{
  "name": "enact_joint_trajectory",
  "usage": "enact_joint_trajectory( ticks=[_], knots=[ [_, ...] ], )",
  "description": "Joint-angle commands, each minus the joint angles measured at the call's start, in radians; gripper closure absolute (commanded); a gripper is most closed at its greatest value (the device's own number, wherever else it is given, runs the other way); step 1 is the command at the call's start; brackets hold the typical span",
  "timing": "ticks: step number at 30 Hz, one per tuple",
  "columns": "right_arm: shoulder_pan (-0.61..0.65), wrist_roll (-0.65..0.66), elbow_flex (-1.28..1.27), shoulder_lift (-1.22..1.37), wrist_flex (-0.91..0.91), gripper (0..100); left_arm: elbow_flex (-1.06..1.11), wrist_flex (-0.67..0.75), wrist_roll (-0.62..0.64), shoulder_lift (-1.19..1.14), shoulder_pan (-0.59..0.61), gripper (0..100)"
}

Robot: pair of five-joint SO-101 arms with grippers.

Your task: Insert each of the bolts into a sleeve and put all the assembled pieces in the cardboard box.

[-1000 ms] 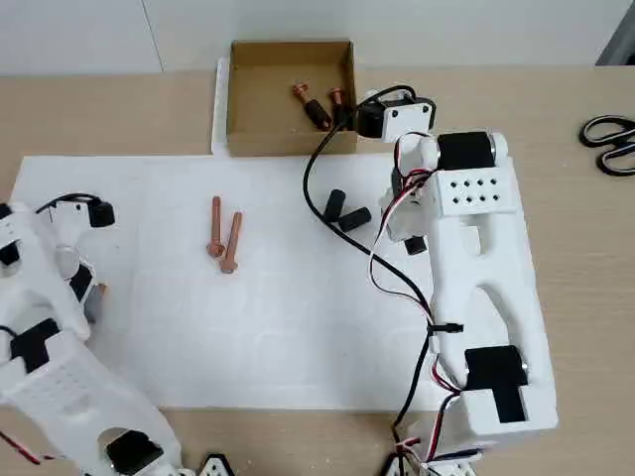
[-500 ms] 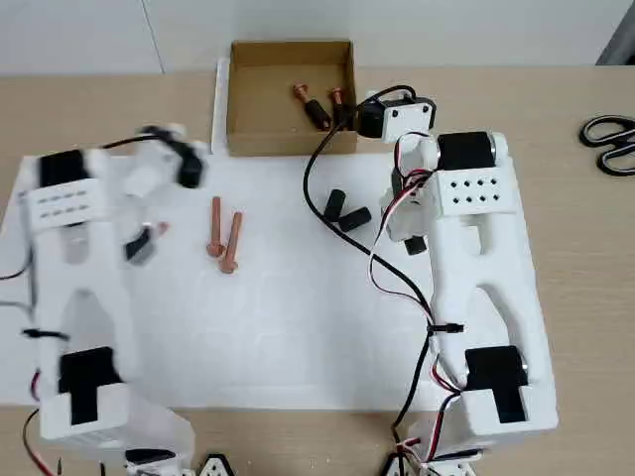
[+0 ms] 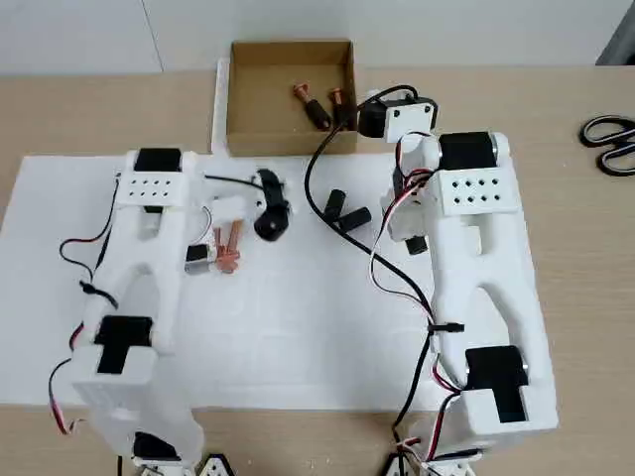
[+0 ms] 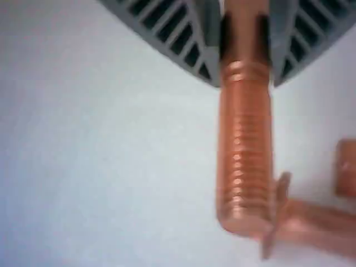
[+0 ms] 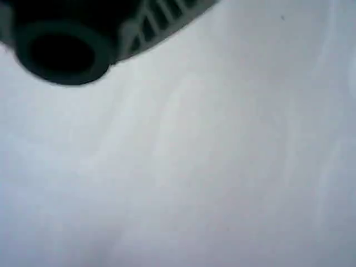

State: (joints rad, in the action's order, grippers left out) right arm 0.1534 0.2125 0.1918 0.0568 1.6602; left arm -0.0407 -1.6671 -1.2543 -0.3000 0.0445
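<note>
My left gripper is shut on a copper bolt, whose threaded shank sticks out past the grey fingers. Two more bolts lie on the white mat just beyond it. From above, the left gripper sits over the two bolts. My right gripper hangs over the mat, shut on a black sleeve. Two loose black sleeves lie between the arms. The cardboard box at the back holds two assembled pieces.
The white mat covers most of the table in front of the box. Scissors lie at the far right edge. A black cable from the right arm loops beside the loose sleeves.
The left arm swung from the table's left edge across to the two bolts with a third in its grip. The right arm has stayed still.
</note>
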Motion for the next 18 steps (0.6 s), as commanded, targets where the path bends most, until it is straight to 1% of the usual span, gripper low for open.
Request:
enact_joint_trajectory(
  ticks=[1,5,8,13,18],
  knots=[
    [-0.007,-0.015,0.038,-0.05,0.008,99.5,-0.012,0.008,-0.075,-0.025,-0.008,99],
    [-0.007,-0.015,0.038,-0.05,0.008,99.5,-0.012,0.006,-0.169,-0.077,-0.009,99],
    [-0.005,-0.015,0.038,-0.05,0.008,99.5,-0.012,0.006,-0.195,-0.1,-0.012,99],
    [-0.005,-0.014,0.038,-0.048,0.005,99.5,-0.013,0.006,-0.195,-0.124,-0.054,99],
    [-0.005,-0.014,0.038,-0.048,0.005,99.5,-0.016,0.011,-0.141,-0.121,-0.068,99]
  ],
)
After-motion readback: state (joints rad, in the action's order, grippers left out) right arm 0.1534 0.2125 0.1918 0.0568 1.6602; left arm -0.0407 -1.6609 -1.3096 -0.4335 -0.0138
